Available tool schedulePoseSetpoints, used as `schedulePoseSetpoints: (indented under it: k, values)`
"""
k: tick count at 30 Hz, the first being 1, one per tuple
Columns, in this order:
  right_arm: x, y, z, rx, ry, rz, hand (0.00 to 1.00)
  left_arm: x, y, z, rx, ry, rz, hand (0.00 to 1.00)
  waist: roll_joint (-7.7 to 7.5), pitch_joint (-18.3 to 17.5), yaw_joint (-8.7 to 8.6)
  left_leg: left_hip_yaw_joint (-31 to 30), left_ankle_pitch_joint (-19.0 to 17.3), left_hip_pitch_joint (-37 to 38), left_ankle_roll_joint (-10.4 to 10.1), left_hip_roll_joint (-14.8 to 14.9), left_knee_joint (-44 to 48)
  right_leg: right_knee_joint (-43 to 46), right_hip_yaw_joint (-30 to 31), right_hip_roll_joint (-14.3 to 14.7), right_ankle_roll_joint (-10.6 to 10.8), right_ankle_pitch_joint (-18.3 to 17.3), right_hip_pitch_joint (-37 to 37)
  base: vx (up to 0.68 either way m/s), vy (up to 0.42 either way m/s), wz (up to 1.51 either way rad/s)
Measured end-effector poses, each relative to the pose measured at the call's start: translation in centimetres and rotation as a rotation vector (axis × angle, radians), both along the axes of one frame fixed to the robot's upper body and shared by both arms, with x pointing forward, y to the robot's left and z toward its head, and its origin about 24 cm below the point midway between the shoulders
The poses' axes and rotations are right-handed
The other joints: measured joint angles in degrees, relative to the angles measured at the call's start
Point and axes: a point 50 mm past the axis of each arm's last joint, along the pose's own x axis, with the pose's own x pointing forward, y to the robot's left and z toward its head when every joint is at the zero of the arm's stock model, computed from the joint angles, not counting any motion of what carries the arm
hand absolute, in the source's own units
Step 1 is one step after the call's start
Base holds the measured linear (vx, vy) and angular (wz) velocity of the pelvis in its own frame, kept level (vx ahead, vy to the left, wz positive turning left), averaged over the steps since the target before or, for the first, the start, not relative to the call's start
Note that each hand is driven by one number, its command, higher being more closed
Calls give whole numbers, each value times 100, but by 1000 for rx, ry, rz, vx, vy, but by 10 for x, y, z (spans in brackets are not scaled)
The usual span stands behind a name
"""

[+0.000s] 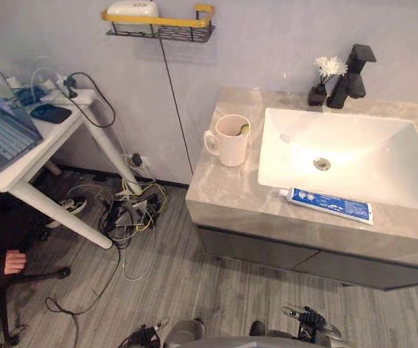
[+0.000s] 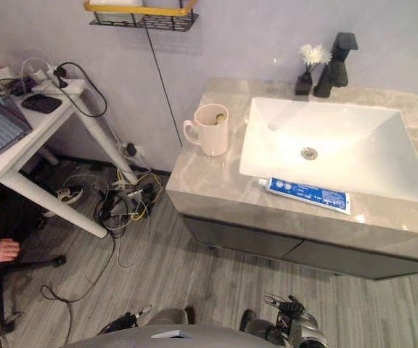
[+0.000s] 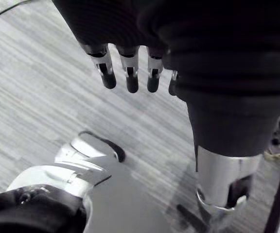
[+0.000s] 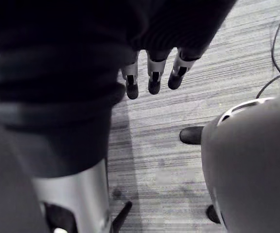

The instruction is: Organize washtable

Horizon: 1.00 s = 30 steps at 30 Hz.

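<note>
I see bare tabletop [image 1: 216, 190] in front of the mug [image 1: 231, 141]; the toothpaste tube [image 1: 330, 204] lies across the strip before the sink [image 1: 361, 141].

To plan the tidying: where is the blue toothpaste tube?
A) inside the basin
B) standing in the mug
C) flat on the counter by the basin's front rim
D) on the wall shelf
C: the toothpaste tube lies flat on the counter along the front rim of the basin, apart from the mug.

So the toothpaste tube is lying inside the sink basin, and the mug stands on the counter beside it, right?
Not quite. The left eye view shows the toothpaste tube lying on the counter in front of the sink basin, not inside it. The mug does stand on the counter beside it.
</note>
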Motion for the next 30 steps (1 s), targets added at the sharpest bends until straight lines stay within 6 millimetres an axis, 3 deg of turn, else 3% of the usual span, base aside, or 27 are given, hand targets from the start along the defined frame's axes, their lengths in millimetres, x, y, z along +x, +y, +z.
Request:
schedulePoseSetpoints:
  k: [8,13,17,20,22,23,25,28,30]
  values:
    - [-20,-4,-4,9,37,-92,0,-3,10,1,19,14,11,0,-227,-160,-53,390,28,143,87,-292,-193,-557,436,-239,261,369,88,62,103,-27]
    - [-27,-7,-5,7,51,-140,0,4,11,4,-4,-61,166,0,-228,-216,-65,377,38,226,150,-358,-218,-762,433,-282,282,489,242,4,28,-3]
    - [-34,-6,-7,-3,68,-154,0,45,21,36,23,-387,413,0,-221,-292,36,252,118,193,262,-378,-338,-897,339,-282,281,573,232,-56,-2,13]
    - [-45,-1,-9,1,86,-176,0,67,33,78,86,-652,579,0,-194,-454,57,142,157,146,278,-391,-394,-941,250,-291,279,577,237,6,-14,18]
    - [-48,0,-9,5,82,-199,0,78,54,117,194,-823,656,0,-187,-510,57,94,171,163,274,-389,-392,-948,205,-290,278,577,297,37,-22,9]
    - [-48,0,-9,3,81,-201,0,80,56,123,212,-847,664,0,-188,-511,58,85,172,164,273,-390,-383,-947,197,-292,278,576,309,32,-12,11]
    - [-50,0,-8,-11,75,-185,0,95,64,179,356,-1060,631,0,-210,-526,110,33,172,185,273,-401,-338,-939,143,-309,281,571,375,9,6,11]
    - [-53,1,-8,-17,75,-170,0,110,51,230,458,-1254,530,0,-221,-532,198,-7,171,221,273,-421,-299,-899,106,-349,297,556,430,-25,30,10]
    - [-54,1,-8,-16,73,-167,0,125,28,272,552,-1427,335,0,-243,-554,218,-43,167,213,277,-446,-262,-825,86,-382,308,531,430,-56,44,8]
